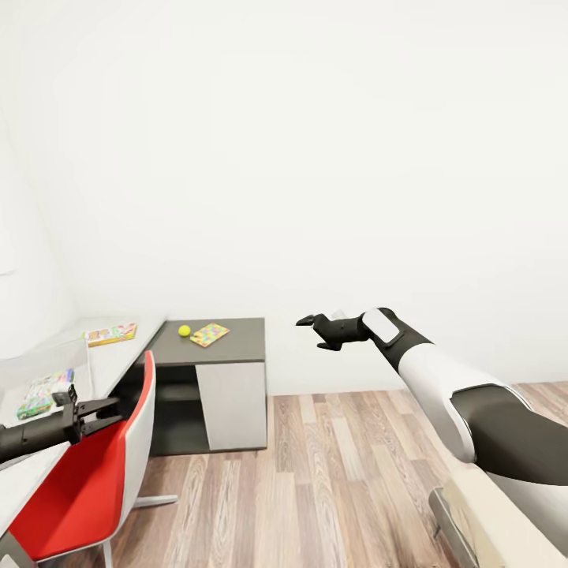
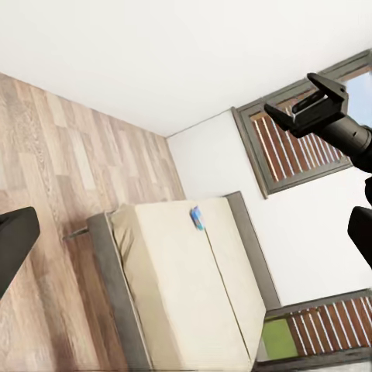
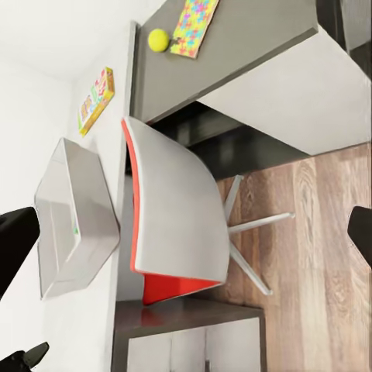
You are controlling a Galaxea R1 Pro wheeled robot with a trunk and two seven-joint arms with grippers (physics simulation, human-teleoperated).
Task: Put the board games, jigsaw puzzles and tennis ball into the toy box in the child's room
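- The right gripper, black with two fingers, hangs in open air over the wood-plank floor. Its fingers are wide open and hold nothing, probably a carrying pose between grasps.
- The left gripper, also black, reaches over the near end of the long pale grey table. Its jaws are parted and empty, just beside the light grey open-topped toy box.
- A flat colourful box seems to lie inside the toy box. A yellow-orange board game lies farther along the table.
- On the lower dark grey wing at the far right, the small yellow-green tennis ball sits just beside a multicoloured jigsaw puzzle. Both are yet to be collected.
- A red-and-white swivel chair stands before the table, likely awkward for reaching.
- The left wrist view adds the cream-beige bed, carrying a small light blue board game.
- The right wrist view shows the toy box's sloping walls from above, and the tennis ball touching or nearly touching the puzzle.
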